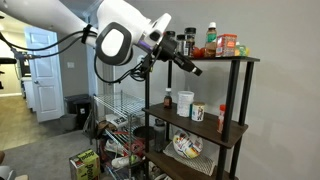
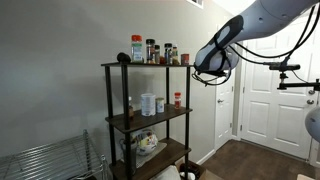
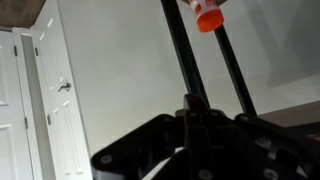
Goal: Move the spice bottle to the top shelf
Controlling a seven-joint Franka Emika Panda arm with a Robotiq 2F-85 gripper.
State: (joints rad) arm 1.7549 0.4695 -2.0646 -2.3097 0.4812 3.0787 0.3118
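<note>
One spice bottle (image 1: 228, 45) stands on the top shelf (image 1: 238, 59) near one end; we see our hand (image 1: 196, 70) closed, empty, just off the other end.

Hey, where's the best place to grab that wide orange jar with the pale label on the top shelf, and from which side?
Probably its upper body, coming down from above: the orange jar stands upright on the top shelf, and the white-capped bottle crowds one side. Its width calls for a wide opening.
</note>
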